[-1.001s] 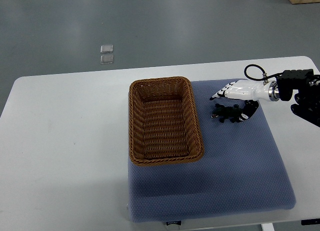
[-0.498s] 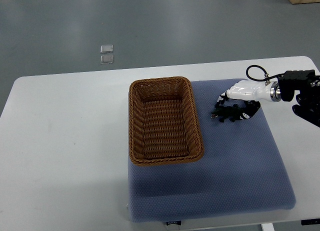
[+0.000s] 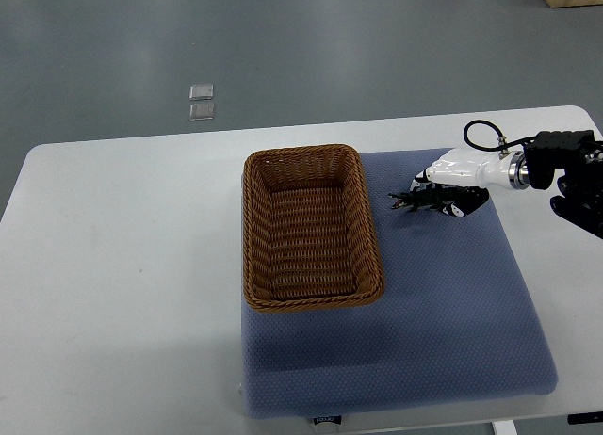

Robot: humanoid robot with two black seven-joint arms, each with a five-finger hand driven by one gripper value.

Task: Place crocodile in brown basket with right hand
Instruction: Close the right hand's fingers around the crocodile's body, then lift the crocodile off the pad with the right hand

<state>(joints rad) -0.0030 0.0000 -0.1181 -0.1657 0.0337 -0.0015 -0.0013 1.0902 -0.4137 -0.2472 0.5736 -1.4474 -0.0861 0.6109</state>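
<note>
A small dark crocodile toy [image 3: 415, 202] lies on the blue mat, to the right of the brown wicker basket [image 3: 256, 230]. My right hand [image 3: 447, 194], white with black fingers, comes in from the right edge and is shut on the crocodile's rear part; the head and front legs stick out to the left toward the basket. A faint shadow lies on the mat under the toy. The basket is empty inside. The left arm does not show.
The blue padded mat [image 3: 443, 313] covers the right half of the white table [image 3: 122, 265], with the basket on its left edge. Grey floor with two small clear squares [image 3: 201, 103] lies beyond the table.
The fingers closed around the crocodile. Hand and toy have shifted slightly left, toward the basket.
</note>
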